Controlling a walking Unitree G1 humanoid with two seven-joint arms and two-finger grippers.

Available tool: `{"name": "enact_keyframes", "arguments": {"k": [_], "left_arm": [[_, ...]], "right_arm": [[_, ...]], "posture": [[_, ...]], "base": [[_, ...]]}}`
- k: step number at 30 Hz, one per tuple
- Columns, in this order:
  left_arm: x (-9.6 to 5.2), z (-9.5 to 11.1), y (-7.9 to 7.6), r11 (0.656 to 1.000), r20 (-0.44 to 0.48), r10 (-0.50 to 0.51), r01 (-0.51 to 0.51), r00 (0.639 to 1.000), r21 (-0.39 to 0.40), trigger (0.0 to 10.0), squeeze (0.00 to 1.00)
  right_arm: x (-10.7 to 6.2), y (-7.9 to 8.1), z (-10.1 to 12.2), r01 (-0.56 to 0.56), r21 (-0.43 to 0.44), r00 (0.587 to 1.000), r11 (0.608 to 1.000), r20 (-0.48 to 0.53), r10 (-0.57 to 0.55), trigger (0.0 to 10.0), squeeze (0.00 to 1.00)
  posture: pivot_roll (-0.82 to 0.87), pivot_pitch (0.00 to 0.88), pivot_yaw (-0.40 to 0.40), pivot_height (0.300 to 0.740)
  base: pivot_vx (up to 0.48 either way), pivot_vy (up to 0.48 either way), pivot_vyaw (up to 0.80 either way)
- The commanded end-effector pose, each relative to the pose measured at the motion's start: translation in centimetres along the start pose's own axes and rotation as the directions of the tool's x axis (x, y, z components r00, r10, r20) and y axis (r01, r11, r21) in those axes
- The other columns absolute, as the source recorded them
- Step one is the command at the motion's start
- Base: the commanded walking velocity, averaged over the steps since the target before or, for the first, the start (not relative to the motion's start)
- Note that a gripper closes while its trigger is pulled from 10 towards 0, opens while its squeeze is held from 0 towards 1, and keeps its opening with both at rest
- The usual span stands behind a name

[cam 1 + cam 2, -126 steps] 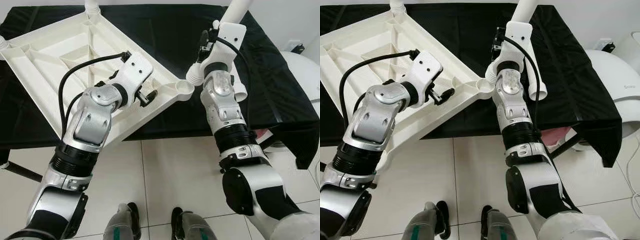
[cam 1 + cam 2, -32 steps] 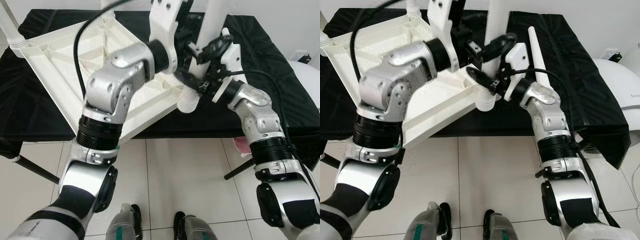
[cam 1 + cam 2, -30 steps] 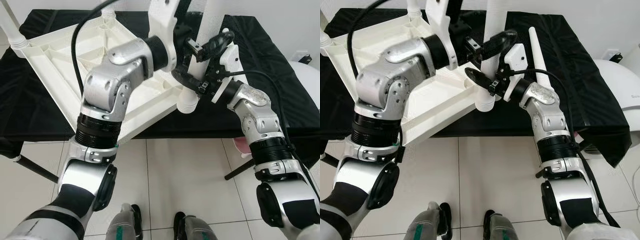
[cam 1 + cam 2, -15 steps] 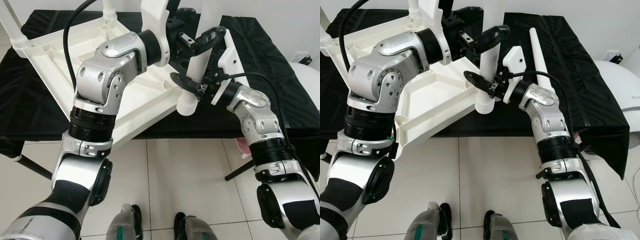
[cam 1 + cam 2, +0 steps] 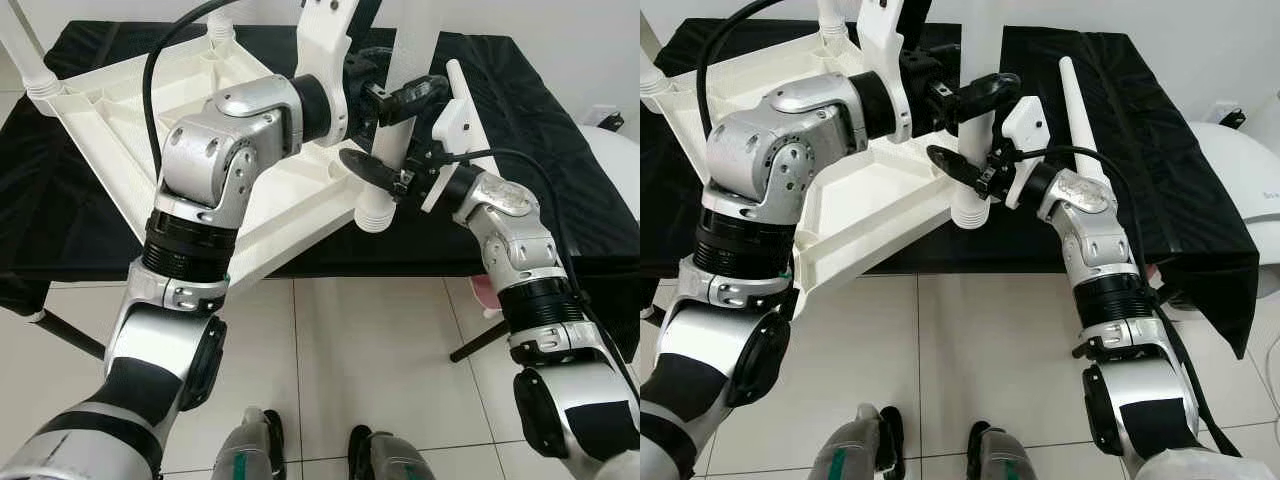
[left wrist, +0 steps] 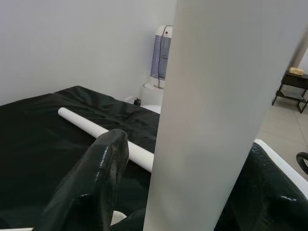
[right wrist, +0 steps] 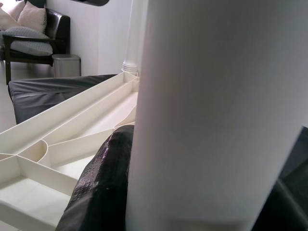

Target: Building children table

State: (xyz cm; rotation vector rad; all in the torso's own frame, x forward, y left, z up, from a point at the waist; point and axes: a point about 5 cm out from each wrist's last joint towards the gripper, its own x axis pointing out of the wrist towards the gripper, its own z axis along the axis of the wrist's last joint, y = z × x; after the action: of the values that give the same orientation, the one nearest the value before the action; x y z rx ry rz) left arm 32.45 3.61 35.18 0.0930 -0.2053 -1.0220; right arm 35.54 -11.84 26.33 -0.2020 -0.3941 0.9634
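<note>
Both silver arms reached forward and met in front of the robot. The left tool (image 5: 398,97) was raised, elbow bent sharply, its black fingers open around an upright white leg (image 5: 392,120). The right tool (image 5: 385,160) clamped the same leg lower down, forearm angled inward.

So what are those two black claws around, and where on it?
One upright white table leg: the right gripper holds it near its lower end, by the tabletop's corner socket, the left gripper is open around it just above.

One upturned white tabletop (image 5: 120,110), four white legs (image 5: 400,110), one black cloth (image 5: 560,190)
</note>
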Motion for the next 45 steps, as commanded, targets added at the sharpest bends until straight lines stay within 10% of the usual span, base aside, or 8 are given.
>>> {"name": "enact_keyframes", "arguments": {"k": [1,17,18,31,32,38,39,45], "left_arm": [[0.4,0.5,-0.6,0.999,0.006,-0.036,0.036,0.999,0.009,0.0,0.0],[0.5,0.6,-0.3,0.999,-0.009,-0.029,0.03,1.0,0.017,0.0,0.0],[0.5,0.6,-0.3,0.999,-0.015,-0.03,0.03,0.999,0.019,10.0,0.0],[0.6,0.5,-0.2,0.999,-0.038,-0.022,0.023,0.999,0.031,10.0,0.0],[0.6,0.5,-0.2,0.999,-0.038,-0.02,0.021,0.999,0.036,10.0,0.0],[0.5,0.6,-0.1,0.999,-0.033,-0.01,0.011,0.999,0.042,10.0,0.0],[0.5,0.7,0.0,0.999,-0.031,-0.004,0.005,1.0,0.044,10.0,0.0],[0.4,1.1,0.6,0.998,-0.015,0.032,-0.031,0.999,0.053,10.0,0.0]], "right_arm": [[-0.3,-0.1,0.5,0.005,-0.031,1.0,1.0,0.018,-0.004,10.0,0.0],[-0.5,-0.4,0.5,0.021,-0.038,1.0,0.999,0.02,-0.02,10.0,0.0],[-0.5,-0.4,0.5,0.023,-0.037,1.0,0.999,0.021,-0.023,10.0,0.0],[-0.5,-0.7,0.5,0.047,0.0,0.999,0.999,0.022,-0.047,10.0,0.0],[-0.5,-0.8,0.5,0.05,0.022,0.998,0.999,0.025,-0.051,10.0,1.0],[-0.6,-1.0,0.7,0.072,0.008,0.997,0.997,0.031,-0.072,10.0,0.92],[-0.6,-1.1,0.7,0.08,-0.006,0.996,0.997,0.032,-0.08,10.0,0.0],[-0.6,-1.1,0.7,0.118,-0.015,0.992,0.993,0.035,-0.117,10.0,0.0]], "posture": [[-0.05,0.122,-0.017,0.74],[-0.05,0.126,-0.017,0.74],[-0.05,0.126,-0.017,0.74],[-0.04,0.126,-0.019,0.74],[-0.05,0.125,-0.019,0.74],[-0.05,0.123,-0.018,0.74],[-0.05,0.123,-0.018,0.74],[-0.04,0.116,-0.022,0.74]], "base": [[0.0,0.0,0.0],[0.0,0.0,0.0],[0.0,0.0,0.0],[0.0,0.0,0.0],[0.0,0.0,0.0],[0.0,0.0,0.0],[0.0,0.0,0.0],[0.0,0.0,0.0]]}}
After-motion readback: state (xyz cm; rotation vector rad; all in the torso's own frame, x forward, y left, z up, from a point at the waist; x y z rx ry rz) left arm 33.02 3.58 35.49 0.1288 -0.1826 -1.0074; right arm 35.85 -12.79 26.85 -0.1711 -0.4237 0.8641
